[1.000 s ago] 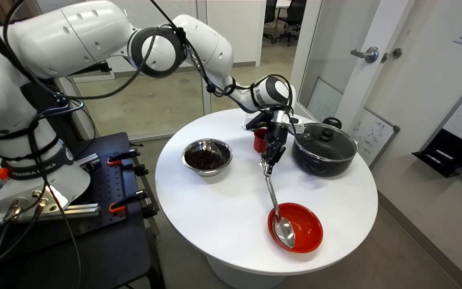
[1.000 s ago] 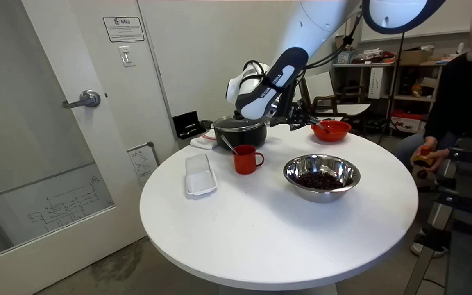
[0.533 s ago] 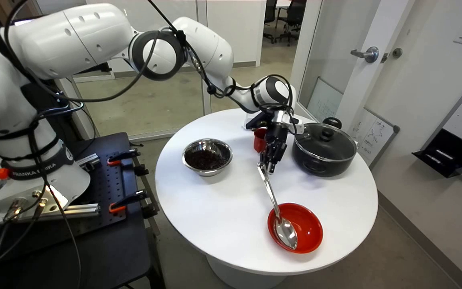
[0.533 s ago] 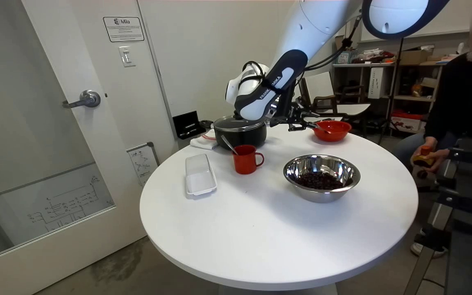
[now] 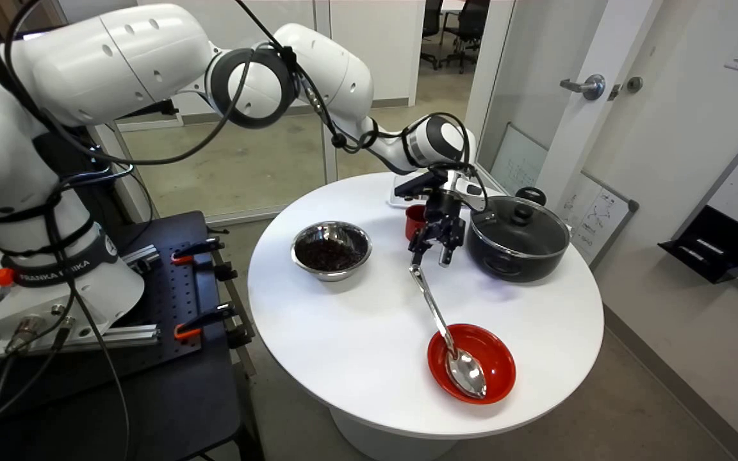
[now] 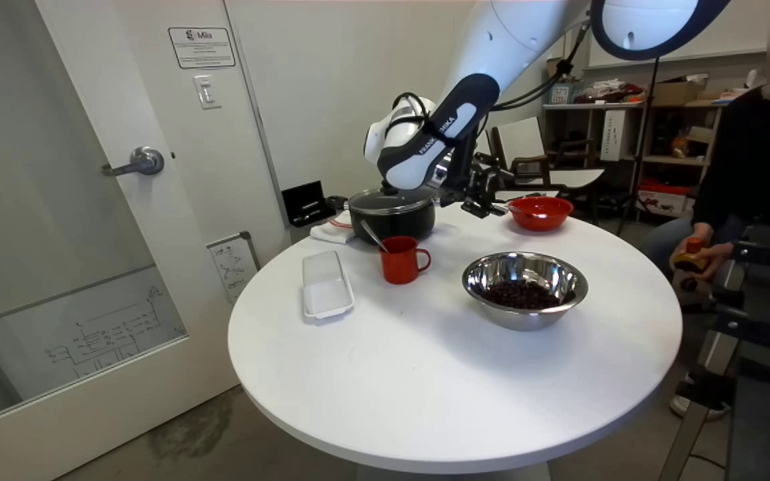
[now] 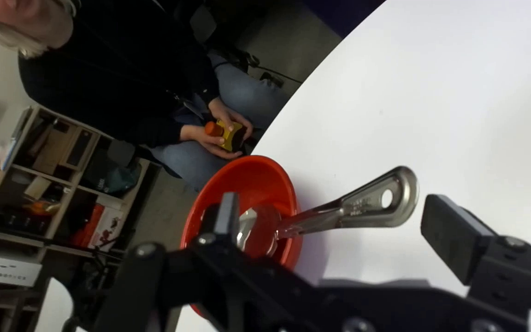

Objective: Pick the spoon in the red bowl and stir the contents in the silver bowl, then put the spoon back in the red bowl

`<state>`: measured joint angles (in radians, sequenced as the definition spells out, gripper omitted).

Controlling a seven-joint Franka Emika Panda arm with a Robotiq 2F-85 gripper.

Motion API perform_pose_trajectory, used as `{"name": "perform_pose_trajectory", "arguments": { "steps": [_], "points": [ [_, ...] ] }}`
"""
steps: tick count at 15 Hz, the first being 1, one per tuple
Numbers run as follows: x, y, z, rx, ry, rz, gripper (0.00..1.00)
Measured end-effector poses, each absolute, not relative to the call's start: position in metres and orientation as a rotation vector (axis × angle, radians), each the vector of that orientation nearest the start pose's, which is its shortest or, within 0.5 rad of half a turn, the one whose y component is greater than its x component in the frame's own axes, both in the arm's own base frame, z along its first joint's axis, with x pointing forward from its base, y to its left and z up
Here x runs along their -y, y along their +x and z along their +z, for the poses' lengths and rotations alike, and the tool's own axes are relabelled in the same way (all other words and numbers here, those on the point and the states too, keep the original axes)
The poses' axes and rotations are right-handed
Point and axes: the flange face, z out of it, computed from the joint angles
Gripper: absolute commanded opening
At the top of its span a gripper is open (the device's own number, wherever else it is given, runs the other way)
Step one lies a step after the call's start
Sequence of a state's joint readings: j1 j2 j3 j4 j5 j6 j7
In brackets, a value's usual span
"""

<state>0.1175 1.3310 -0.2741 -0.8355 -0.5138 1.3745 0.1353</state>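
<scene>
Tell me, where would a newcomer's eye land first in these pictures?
Likely on the big white robot arm, stretched over the round table with its black pincer open. Next comes the glossy red bowl near the table's edge, where a metal spoon lies with its head inside and its handle jutting over the rim. The shiny steel bowl of dark contents, left of the pincer in an exterior view, also stands out.

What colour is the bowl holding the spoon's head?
Bright red; the bowl shows best in an exterior view.
</scene>
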Motion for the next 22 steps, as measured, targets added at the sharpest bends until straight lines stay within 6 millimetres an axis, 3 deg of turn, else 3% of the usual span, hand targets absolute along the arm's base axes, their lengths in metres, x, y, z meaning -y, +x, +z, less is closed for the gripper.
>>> {"name": "perform_pose_trajectory", "arguments": {
  "steps": [5,10,13,17,22],
  "points": [
    [0.095,0.708,0.133,-0.137,2.290,-0.939,1.00],
    [0.122,0.724,0.202,-0.391,2.421,-0.926,1.00],
    [0.139,0.732,0.231,-0.560,2.478,-0.849,1.00],
    [0.163,0.738,0.249,-0.791,2.513,-0.723,1.00],
    [0.178,0.738,0.252,-1.045,2.508,-0.570,1.00]
  ]
}}
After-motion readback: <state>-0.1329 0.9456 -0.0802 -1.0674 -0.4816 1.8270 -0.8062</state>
